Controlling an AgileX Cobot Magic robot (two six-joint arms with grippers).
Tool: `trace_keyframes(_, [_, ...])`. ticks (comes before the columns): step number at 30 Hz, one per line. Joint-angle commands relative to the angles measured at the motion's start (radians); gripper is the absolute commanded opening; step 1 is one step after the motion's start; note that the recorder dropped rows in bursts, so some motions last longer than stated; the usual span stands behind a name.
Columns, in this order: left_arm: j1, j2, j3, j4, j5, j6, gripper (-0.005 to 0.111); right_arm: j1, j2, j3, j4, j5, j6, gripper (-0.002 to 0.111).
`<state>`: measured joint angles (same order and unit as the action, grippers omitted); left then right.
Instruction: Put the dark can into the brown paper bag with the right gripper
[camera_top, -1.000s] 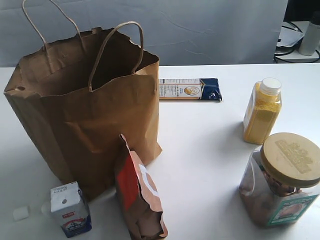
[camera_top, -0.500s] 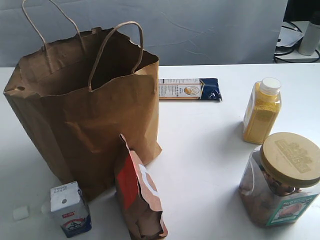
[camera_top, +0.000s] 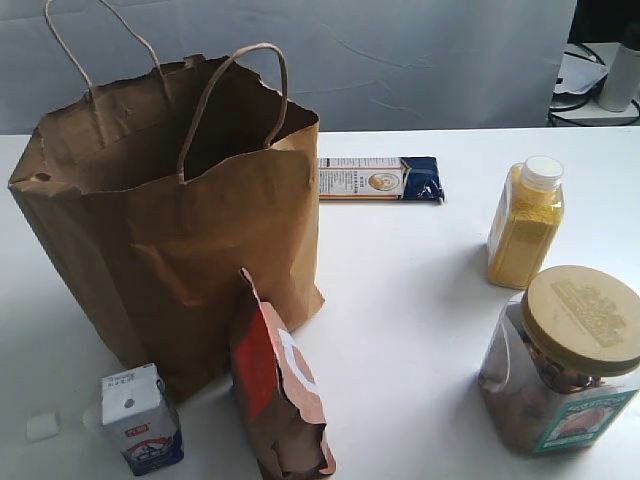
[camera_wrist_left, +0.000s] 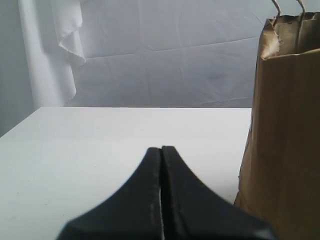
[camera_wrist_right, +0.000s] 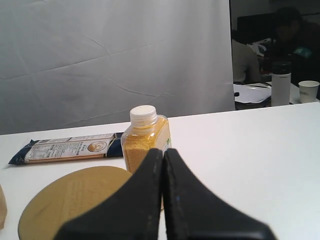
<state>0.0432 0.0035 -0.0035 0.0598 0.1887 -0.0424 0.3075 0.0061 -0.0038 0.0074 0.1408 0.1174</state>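
Note:
The brown paper bag (camera_top: 170, 240) stands upright and open at the left of the white table, its twisted handles sticking up; its side also shows in the left wrist view (camera_wrist_left: 287, 125). The dark can is not visible in any view. Neither gripper appears in the exterior view. My left gripper (camera_wrist_left: 161, 150) is shut with nothing in it, low over the table beside the bag. My right gripper (camera_wrist_right: 163, 151) is shut and empty, in front of the tan jar lid (camera_wrist_right: 75, 200) and the yellow bottle (camera_wrist_right: 145, 137).
A yellow bottle (camera_top: 525, 225) and a large clear jar with a tan lid (camera_top: 565, 360) stand at the right. A flat blue-and-white packet (camera_top: 380, 178) lies behind the bag. An orange-brown pouch (camera_top: 280, 390) and a small milk carton (camera_top: 140, 418) stand in front of the bag.

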Motion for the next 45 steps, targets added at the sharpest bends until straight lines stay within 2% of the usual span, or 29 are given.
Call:
trace_keyframes(1, [-0.006,-0.003,0.004,0.003,-0.005,-0.003,0.0,-0.008,-0.006,0.004,-0.013,0.0,0.005,0.0])
trace_keyframes(14, [-0.006,-0.003,0.004,0.003,-0.005,-0.003,0.0,-0.01,-0.006,0.004,-0.013,0.0,0.008,0.0])
trace_keyframes(23, [-0.006,-0.003,0.004,0.003,-0.005,-0.003,0.0,-0.087,-0.006,0.004,-0.013,-0.002,0.006,0.0])
trace_keyframes(45, [-0.006,-0.003,0.004,0.003,-0.005,-0.003,0.0,-0.087,-0.006,0.004,-0.013,-0.002,0.006,0.0])
